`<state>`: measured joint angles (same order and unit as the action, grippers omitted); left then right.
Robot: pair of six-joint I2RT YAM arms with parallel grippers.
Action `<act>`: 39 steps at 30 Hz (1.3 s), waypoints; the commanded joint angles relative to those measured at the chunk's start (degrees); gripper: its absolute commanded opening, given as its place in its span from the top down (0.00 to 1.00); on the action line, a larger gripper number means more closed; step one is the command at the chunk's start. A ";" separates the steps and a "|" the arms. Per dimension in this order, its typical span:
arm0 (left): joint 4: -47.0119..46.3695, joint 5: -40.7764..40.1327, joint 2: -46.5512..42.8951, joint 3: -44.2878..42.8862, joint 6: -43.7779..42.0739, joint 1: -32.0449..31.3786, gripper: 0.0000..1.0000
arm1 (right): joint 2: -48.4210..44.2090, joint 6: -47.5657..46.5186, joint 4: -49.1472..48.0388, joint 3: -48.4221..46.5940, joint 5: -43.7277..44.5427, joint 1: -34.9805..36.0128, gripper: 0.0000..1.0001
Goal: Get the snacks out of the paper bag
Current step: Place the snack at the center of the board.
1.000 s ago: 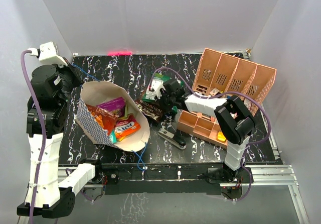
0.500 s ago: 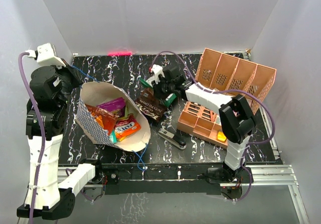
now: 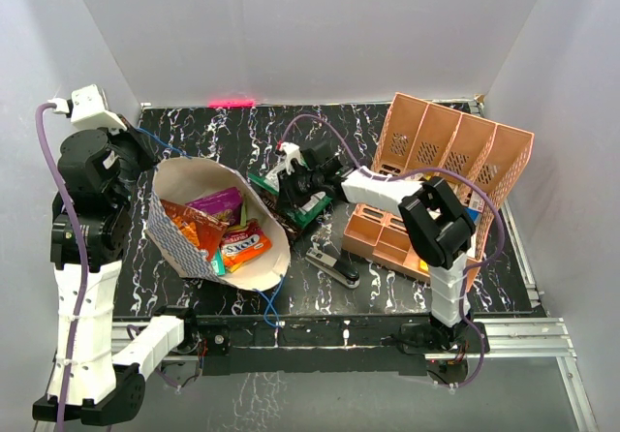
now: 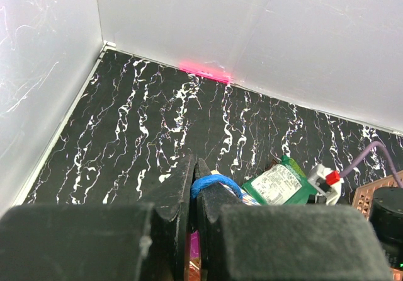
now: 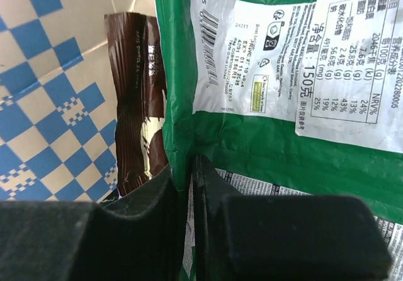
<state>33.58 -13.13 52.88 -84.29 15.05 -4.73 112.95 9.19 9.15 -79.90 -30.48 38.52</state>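
two pinches: left gripper (image 4: 194, 166) on the blue handle (image 4: 215, 184), right gripper (image 5: 191, 165) clamps the green packet (image 5: 217, 143) just right of the paper bag (image 3: 190, 178).

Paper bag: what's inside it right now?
Inside the paper bag: a purple packet, orange packets, a red-orange packet and a teal edge. Whatever lies beneath them or behind the near wall is covered. The green packet in the right gripper is outside.
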 commanded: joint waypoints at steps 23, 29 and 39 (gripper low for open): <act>-4.07 -0.42 -1.89 -0.46 1.31 -0.19 1.00 | 16.95 -16.43 22.27 -14.80 32.93 -8.26 0.64; -3.36 1.85 -1.65 -0.47 3.09 -0.20 1.00 | 14.23 -21.37 22.18 -15.12 29.53 -8.83 0.63; -4.98 7.52 -3.30 2.87 2.13 -0.26 1.00 | 0.61 -8.20 20.41 -9.43 10.36 -7.32 0.42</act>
<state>32.84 -10.35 51.99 -82.63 18.00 -4.73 120.70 -4.60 28.21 -90.50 -11.00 30.33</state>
